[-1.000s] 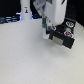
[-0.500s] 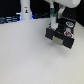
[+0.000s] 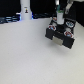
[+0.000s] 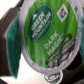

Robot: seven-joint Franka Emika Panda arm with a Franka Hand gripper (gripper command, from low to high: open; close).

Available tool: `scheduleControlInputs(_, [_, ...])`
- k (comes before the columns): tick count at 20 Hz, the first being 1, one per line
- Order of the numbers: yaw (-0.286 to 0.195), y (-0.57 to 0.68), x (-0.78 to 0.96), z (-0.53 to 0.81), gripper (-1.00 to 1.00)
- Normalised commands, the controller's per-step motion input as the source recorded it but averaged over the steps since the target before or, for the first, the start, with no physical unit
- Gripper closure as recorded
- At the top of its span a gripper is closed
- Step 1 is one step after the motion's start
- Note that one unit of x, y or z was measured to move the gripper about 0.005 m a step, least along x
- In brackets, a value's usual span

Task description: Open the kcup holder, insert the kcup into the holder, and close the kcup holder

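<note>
Your gripper (image 3: 59, 21) hangs straight down over the kcup holder (image 3: 62, 33); its fingers hold the kcup (image 4: 46, 37) closed between them, green top filling your wrist view.

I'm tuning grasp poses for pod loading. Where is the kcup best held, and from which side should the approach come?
Probably by the side wall of the kcup, just under the green lid, pinched on opposite sides with the approach from the lid end. The round body offers matching contact all around, the wider lid rim should stop slipping, and the base stays free to drop into the kcup holder.
</note>
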Motion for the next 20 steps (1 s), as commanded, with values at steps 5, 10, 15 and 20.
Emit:
scheduleControlInputs(5, [0.066, 0.56, 0.0, -0.01, 1.0])
scheduleControlInputs(10, [0.108, 0.39, -0.09, -0.09, 1.0])
scheduleControlInputs(15, [0.103, 0.19, -0.1, -0.17, 1.0])
scheduleControlInputs(20, [0.048, 0.02, -0.07, -0.21, 1.0])
